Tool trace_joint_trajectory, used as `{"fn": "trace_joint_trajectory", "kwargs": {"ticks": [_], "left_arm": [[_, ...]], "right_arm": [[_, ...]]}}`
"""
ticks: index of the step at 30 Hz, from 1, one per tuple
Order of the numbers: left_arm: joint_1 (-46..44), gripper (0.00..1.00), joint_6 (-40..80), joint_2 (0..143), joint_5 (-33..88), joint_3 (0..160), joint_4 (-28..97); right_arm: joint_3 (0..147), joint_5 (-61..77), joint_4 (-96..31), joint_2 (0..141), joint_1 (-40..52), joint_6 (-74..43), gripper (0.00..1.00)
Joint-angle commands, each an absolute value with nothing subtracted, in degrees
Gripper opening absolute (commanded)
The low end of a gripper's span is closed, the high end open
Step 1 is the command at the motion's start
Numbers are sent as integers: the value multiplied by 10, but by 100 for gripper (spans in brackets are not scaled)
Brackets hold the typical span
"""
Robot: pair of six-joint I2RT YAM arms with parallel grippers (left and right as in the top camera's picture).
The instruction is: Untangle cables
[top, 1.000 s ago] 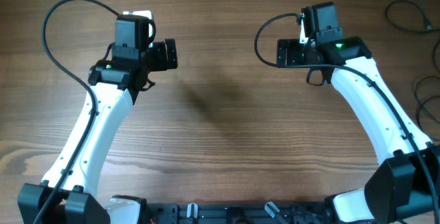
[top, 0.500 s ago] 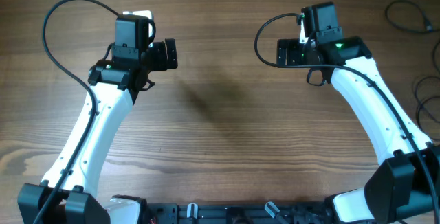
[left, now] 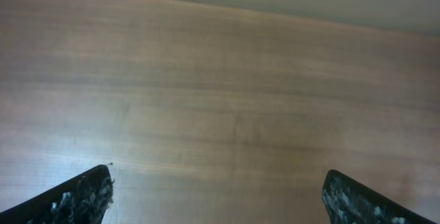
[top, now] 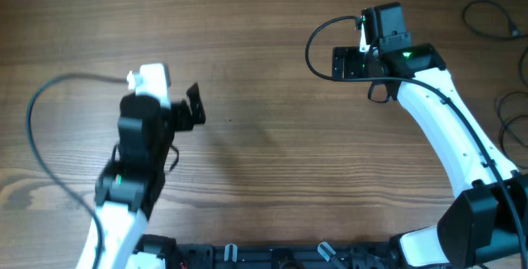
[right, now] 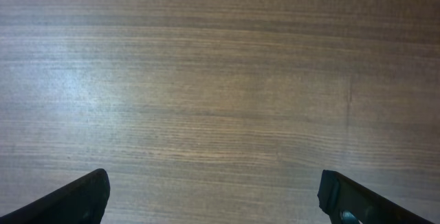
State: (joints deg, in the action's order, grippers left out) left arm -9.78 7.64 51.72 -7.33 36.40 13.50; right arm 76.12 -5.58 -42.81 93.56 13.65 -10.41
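Thin black cables lie at the table's far right in the overhead view: one loop (top: 487, 19) at the top right corner and another (top: 506, 114) at the right edge, partly cut off. My left gripper (top: 195, 106) is open and empty over bare wood at mid-left, far from the cables; its fingertips (left: 82, 195) stand wide apart in the left wrist view. My right gripper (top: 337, 63) is open and empty at the upper middle-right, left of the cables. The right wrist view shows its fingertips (right: 357, 196) apart over bare wood. No cable shows in either wrist view.
The wooden table (top: 264, 162) fills the views. The thick black arm cables arch beside each arm, at the left (top: 37, 112) and at the upper right (top: 313, 42). The arm bases sit along the front edge (top: 264, 257).
My left arm has pulled back toward the front and swung left, its gripper now lower on the table. The right arm has not moved.
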Motion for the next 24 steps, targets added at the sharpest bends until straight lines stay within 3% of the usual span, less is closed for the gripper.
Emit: {"fn": "trace_joint_trajectory", "kwargs": {"ticks": [1, 15, 24], "left_arm": [[-98, 100, 82, 392, -87, 283, 129], [-43, 100, 144, 43, -101, 89, 152], [-30, 100, 140, 12, -96, 72, 154]], "right_arm": [[755, -52, -427, 943, 139, -106, 100], [755, -52, -427, 943, 139, -106, 100], [755, -52, -427, 943, 139, -106, 100]]}}
